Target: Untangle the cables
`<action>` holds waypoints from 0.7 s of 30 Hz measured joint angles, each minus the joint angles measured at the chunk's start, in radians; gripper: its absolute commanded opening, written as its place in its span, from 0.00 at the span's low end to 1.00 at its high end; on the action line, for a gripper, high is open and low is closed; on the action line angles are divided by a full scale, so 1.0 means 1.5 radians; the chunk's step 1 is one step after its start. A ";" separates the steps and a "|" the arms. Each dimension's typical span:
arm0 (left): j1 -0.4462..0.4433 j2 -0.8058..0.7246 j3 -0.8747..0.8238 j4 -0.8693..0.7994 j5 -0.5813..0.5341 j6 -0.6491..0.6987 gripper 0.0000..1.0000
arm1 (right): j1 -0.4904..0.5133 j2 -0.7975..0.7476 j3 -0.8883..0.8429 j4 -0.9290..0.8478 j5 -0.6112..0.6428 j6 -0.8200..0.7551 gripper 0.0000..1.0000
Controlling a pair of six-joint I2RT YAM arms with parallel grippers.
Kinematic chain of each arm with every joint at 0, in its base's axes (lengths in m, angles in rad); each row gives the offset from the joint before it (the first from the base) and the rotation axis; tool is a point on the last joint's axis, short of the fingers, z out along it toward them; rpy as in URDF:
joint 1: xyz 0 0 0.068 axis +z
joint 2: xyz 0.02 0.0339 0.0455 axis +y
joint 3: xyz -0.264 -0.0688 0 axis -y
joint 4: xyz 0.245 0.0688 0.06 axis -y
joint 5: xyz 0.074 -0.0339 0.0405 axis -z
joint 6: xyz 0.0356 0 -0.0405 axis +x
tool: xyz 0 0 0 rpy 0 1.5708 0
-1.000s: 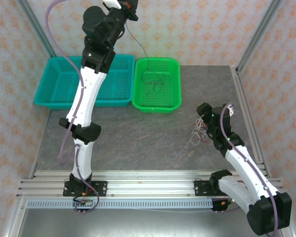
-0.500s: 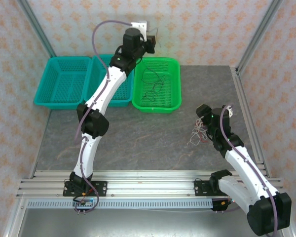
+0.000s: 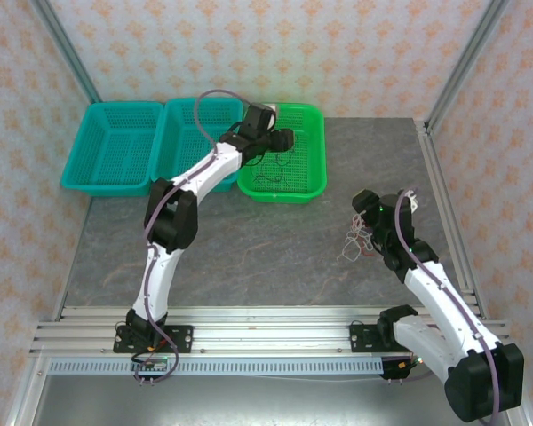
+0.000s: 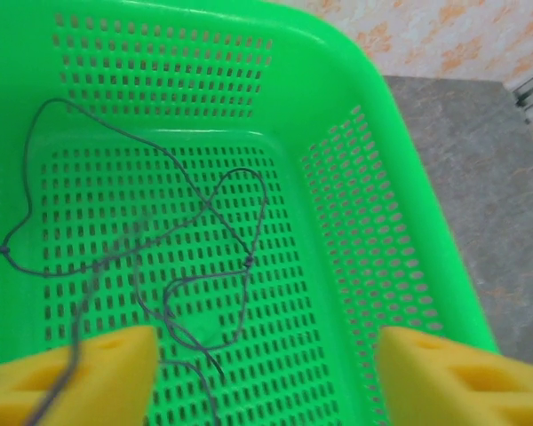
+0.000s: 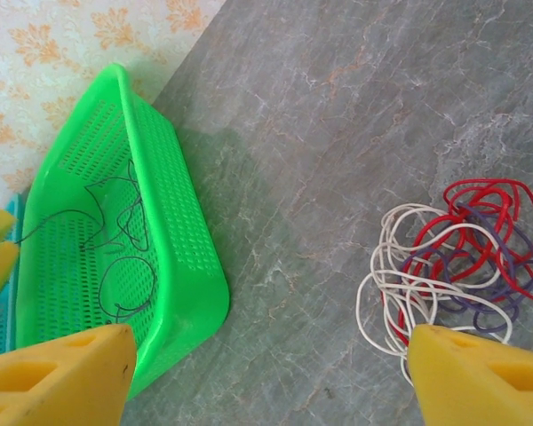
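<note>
Left wrist: left fingers [image 4: 115, 377] parted wide above black cable [image 4: 249, 262].

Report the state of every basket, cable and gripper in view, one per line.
green basket: holds the black cable
black cable: loose loops, apart from the other cables
cable tangle: red, white and purple strands knotted together on the table
left teal basket: empty
middle teal basket: empty where visible
left gripper: open, over the green basket
right gripper: open, above the table
</note>
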 measured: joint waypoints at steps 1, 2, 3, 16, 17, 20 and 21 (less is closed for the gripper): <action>-0.002 -0.015 -0.006 -0.001 -0.001 0.002 0.90 | 0.000 0.000 0.000 -0.006 0.003 0.000 0.81; -0.003 -0.041 -0.014 -0.001 -0.007 -0.001 0.95 | 0.000 -0.001 0.000 -0.013 0.008 0.000 0.80; -0.004 -0.068 -0.024 -0.001 -0.011 0.000 0.98 | 0.000 -0.001 0.001 -0.024 0.018 0.001 0.80; -0.004 -0.293 -0.019 -0.052 -0.031 0.027 1.00 | -0.061 0.108 0.045 -0.112 0.021 0.013 0.81; -0.004 -0.296 -0.040 -0.054 -0.028 0.027 1.00 | -0.061 0.114 0.046 -0.113 0.018 0.012 0.81; -0.004 -0.314 -0.129 -0.057 -0.013 0.027 1.00 | -0.070 0.136 0.058 -0.133 0.017 0.010 0.82; -0.004 -0.322 -0.157 -0.059 -0.006 0.027 1.00 | -0.076 0.145 0.062 -0.140 0.017 0.009 0.82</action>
